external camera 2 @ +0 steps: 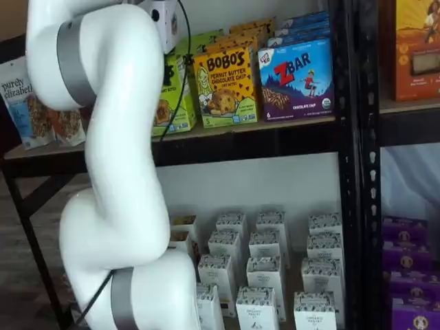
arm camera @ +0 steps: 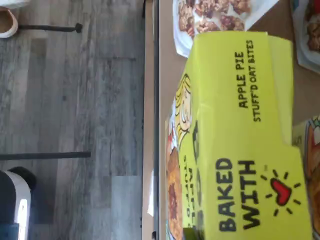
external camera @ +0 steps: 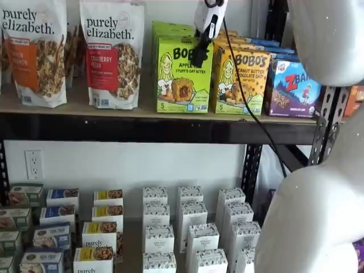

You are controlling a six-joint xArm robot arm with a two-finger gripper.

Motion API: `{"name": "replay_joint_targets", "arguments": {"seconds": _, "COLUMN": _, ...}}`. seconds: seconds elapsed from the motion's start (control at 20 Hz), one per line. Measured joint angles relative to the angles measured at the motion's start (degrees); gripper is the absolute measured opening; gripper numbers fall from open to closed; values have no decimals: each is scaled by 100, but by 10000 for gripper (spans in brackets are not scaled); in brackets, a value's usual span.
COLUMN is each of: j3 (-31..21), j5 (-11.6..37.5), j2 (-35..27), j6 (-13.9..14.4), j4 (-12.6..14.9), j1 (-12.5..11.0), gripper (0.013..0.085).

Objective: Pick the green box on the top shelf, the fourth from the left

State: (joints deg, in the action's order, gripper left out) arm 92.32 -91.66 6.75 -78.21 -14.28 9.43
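- I see the green box (external camera: 182,75) standing upright on the top shelf (external camera: 159,128), between the granola bag (external camera: 111,54) on one side and the yellow-orange box (external camera: 242,79) on the other; the blue bar box (external camera: 293,88) comes after that one.
- The gripper (external camera: 200,57) hangs in front of the upper right part of the green box in a shelf view, with its cable (external camera: 244,96) falling across the yellow-orange box.
- I can see no gap between the black fingers, and they are pressed together; no box is pinched between them as far as I can see.
- In the wrist view the green box (arm camera: 235,140) fills much of the right half from very near, at the front edge of the top shelf.
- I judge the approach as almost done, but the pick itself is not done: the green box rests on the top shelf, in line with its neighbours.
- What is left, in my opinion: spread the fingers, close them on the green box, and pull it out from the top shelf.
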Motion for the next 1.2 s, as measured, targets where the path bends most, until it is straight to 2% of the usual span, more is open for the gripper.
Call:
{"name": "replay_joint_targets", "arguments": {"seconds": 0.55, "j3": -345, "j5": -59, "j2": 476, "j6": 13, "j4": 122, "j1": 0, "gripper": 290}}
{"name": "replay_joint_targets", "arguments": {"seconds": 1.2, "j3": -717, "j5": -342, "j2": 1019, "j6": 47, "j4": 114, "j1": -5, "gripper": 290}}
